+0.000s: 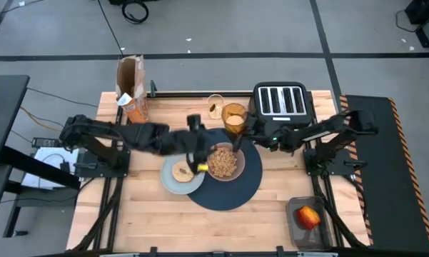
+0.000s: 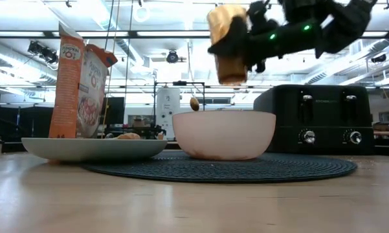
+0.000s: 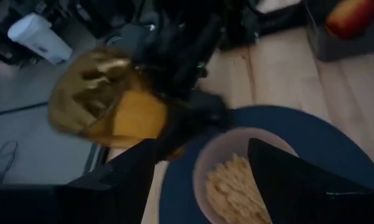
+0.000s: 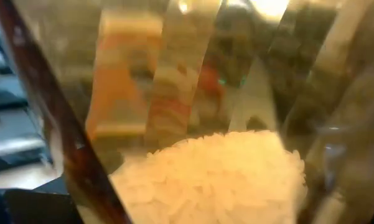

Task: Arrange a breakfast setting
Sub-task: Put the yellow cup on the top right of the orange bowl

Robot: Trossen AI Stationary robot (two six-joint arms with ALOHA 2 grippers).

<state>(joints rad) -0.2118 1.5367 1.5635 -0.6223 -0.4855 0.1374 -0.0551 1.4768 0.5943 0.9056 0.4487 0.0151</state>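
Observation:
A pinkish bowl (image 1: 225, 163) of cereal (image 3: 233, 183) stands on the round navy placemat (image 1: 232, 191). A pale blue-grey plate (image 1: 173, 183) with a bagel (image 1: 180, 171) lies to the mat's left. My right gripper (image 1: 244, 130) is shut on the amber tumbler (image 1: 233, 118), high over the bowl's far rim. My left gripper (image 1: 198, 158) hangs open above the bowl's left rim, with nothing between its fingers (image 3: 130, 171). A gold bit (image 1: 200, 168), perhaps the spoon, shows under it. The red apple (image 1: 308, 216) lies in a dark tray. My right gripper holds the tumbler by its side wall (image 2: 236, 48), pinched between the two fingers. They come level from the table's right. The tumbler is lifted clear, well above the bowl (image 2: 223, 134), nearly upright, with pale orange stuff in its lower part (image 4: 205, 174).
A black four-slot toaster (image 1: 282, 100) stands at the far right, close behind my right gripper. An orange cereal box (image 1: 132, 93) stands at the far left. A small clear glass (image 1: 215, 106) stands by the far edge. The dark tray (image 1: 300, 228) sits at the near right corner.

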